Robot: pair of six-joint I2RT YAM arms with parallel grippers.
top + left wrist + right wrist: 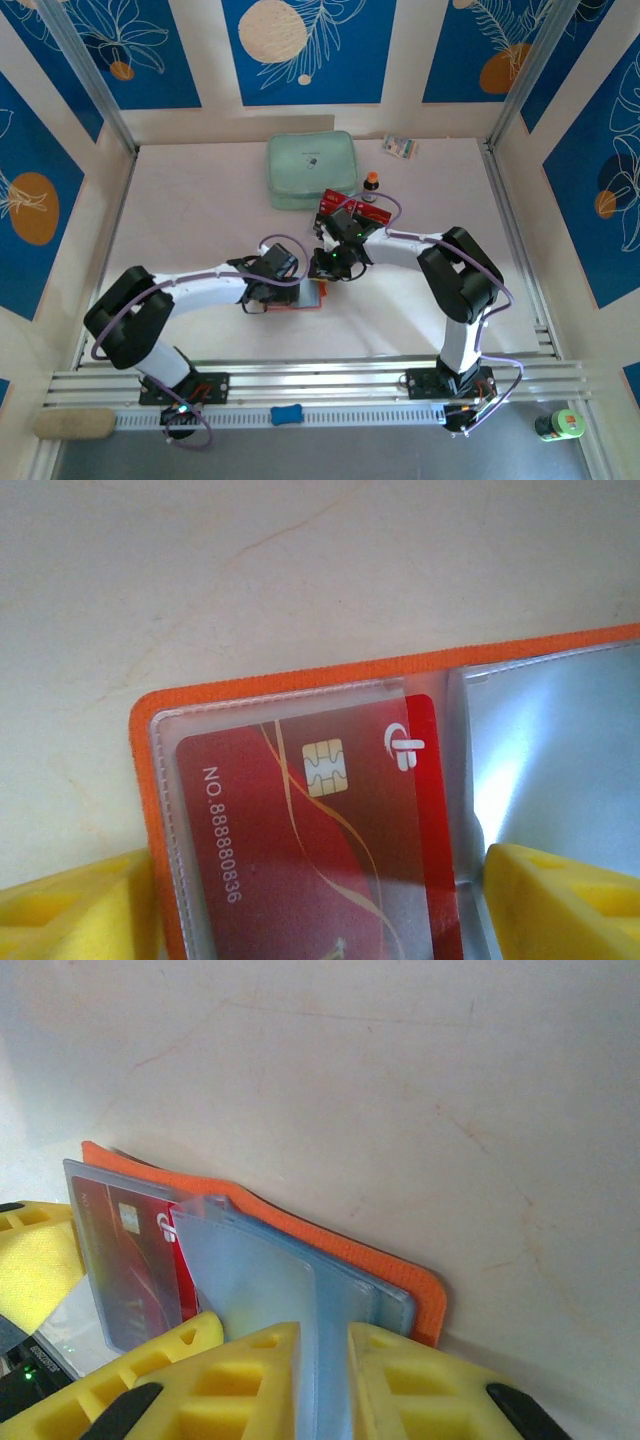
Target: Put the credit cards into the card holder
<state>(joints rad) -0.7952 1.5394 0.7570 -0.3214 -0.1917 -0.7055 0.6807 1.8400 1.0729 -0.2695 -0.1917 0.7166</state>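
Observation:
The orange card holder [303, 299] lies open on the table between the two arms, its orange rim [300, 675] toward the far side. One red credit card [290, 840] sits inside the left clear pocket, chip and number showing. My left gripper [320, 900] is open, and its yellow fingers straddle that left page. My right gripper [323, 1335] has its jaws a narrow gap apart. A clear pocket leaf [250, 1280] stands upright in the gap, lifted off the orange cover [330, 1245]. More red credit cards [340, 203] lie stacked beside the pouch.
A mint-green zipped pouch [312, 170] lies at the back centre. A small dark bottle [371, 183] stands right of it, with a small packet [401, 147] behind. Patterned walls close in the table on three sides.

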